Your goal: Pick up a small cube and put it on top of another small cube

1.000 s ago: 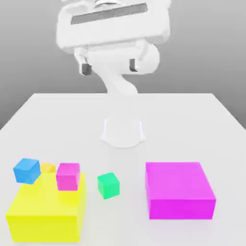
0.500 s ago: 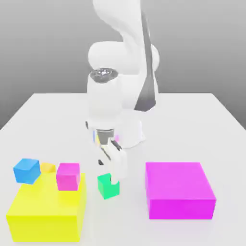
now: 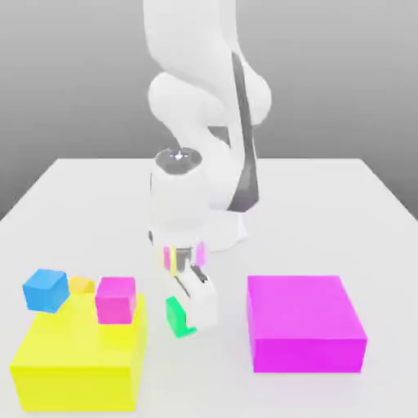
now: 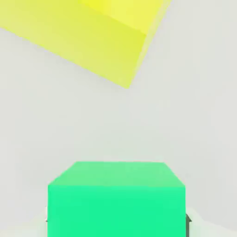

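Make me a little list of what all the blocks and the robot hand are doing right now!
hand: hand down at the table, shut on the green cube
green cube: on the table, between the two big blocks
small pink cube: small pink cube sits on the big yellow block
blue cube: blue cube on top of the big yellow block
big pink block: big pink block on the exterior view's right
stacking: not yet done

The bench looked smooth, matt and pale. The green cube had flat, untextured, plastic-like faces, as did the large yellow block and the large magenta block. The arm wore a smooth white shell with a soft sheen.
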